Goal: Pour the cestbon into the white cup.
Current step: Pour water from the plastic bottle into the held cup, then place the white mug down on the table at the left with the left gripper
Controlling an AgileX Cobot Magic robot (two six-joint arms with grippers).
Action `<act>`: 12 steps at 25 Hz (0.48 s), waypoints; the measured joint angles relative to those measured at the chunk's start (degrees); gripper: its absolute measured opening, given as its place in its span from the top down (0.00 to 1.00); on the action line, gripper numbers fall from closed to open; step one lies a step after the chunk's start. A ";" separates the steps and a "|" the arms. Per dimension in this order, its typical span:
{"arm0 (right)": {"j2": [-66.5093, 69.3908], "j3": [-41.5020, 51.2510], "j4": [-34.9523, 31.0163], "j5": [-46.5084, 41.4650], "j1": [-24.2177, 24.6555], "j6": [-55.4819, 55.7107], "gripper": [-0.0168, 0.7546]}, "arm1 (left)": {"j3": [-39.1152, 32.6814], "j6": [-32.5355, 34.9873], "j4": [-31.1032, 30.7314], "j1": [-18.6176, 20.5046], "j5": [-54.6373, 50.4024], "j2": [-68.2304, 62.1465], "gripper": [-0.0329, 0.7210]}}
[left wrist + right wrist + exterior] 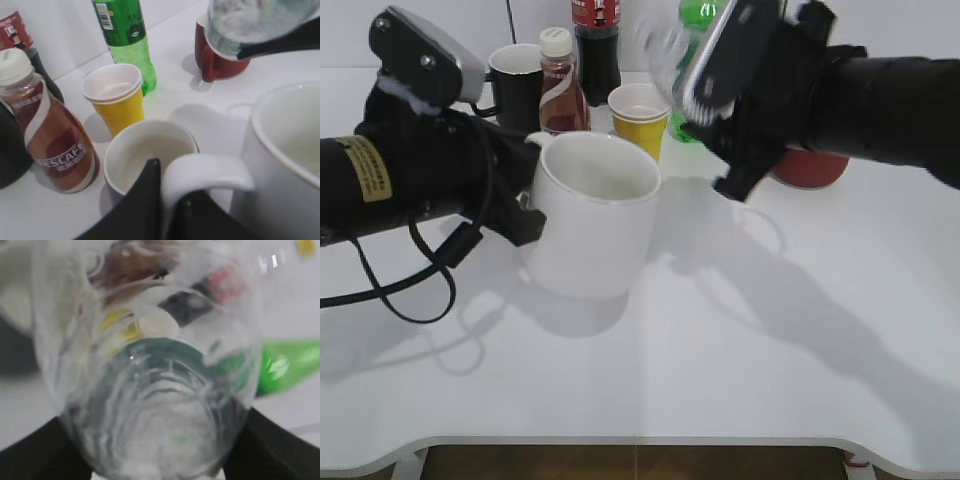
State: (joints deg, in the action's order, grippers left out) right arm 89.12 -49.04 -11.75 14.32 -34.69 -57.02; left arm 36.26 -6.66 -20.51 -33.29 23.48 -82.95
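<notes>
The white cup is held in the air left of the table's middle. My left gripper is shut on its side handle; in the left wrist view the jaws pinch the handle, with the white cup's body to the right. My right gripper is shut on the cestbon, a clear bottle, blurred and tilted in the air above and to the right of the cup. The cestbon fills the right wrist view between the right gripper's fingers. Its base also shows at the top of the left wrist view.
Behind the cup stand a Nescafe bottle, a dark mug, a cola bottle, a yellow cup, a green soda bottle and a red mug. The table's front edge lies near.
</notes>
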 joint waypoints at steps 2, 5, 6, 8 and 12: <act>-0.97 0.00 0.00 -0.28 0.00 14.23 0.37 | -0.09 0.05 1.19 0.56 1.94 0.00 0.92; -2.32 0.13 0.00 -0.20 0.00 28.29 0.37 | -0.09 0.12 3.69 2.77 6.70 0.00 0.92; -2.76 0.49 0.00 0.21 0.09 30.67 0.37 | -0.09 0.12 5.30 4.07 8.23 0.00 0.92; -3.03 1.65 0.00 1.31 0.64 35.14 0.37 | -0.09 0.19 7.43 7.19 10.44 0.00 0.92; -3.03 5.86 1.66 2.81 4.02 42.89 0.37 | -0.09 2.00 9.62 15.77 14.58 -0.24 0.92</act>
State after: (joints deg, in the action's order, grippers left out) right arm 86.09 -43.18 -10.09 17.13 -30.67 -14.13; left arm 36.16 -4.66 -10.89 -17.52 38.05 -83.20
